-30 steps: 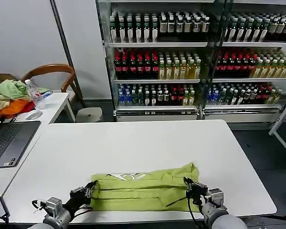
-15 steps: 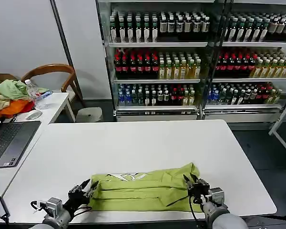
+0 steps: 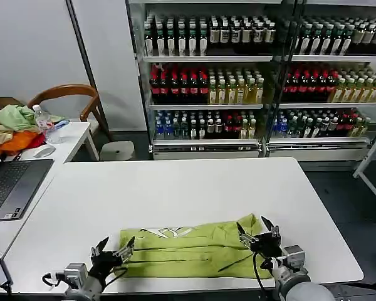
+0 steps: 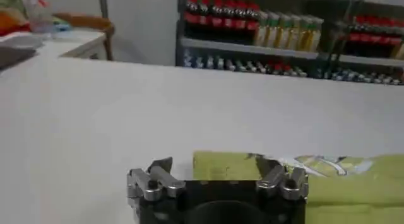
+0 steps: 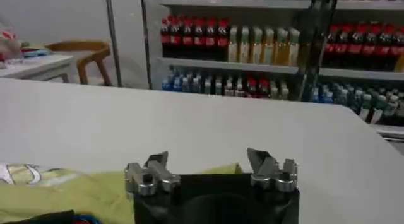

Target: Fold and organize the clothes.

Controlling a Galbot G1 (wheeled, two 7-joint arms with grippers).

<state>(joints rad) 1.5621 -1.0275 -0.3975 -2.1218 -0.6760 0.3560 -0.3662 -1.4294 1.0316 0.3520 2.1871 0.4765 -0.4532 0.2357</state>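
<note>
Head view: folded T-shirt (image 3: 191, 254) shows an unreadable white print; left gripper (image 3: 112, 250) and right gripper (image 3: 257, 229) fingers spread wide, empty.

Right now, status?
Left gripper open at shirt's left end. Right gripper open at right end. Shirt folded into a strip, near table edge. Nothing blocking.

bright, even light | faint shadows | wrist views soft (backgrounds blurred)

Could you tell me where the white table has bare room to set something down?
The white table is bare from the lime yellow-green cotton T-shirt back to its far edge, and along both sides. The near edge is crowded: the T-shirt lies between the open left gripper and open right gripper.
</note>
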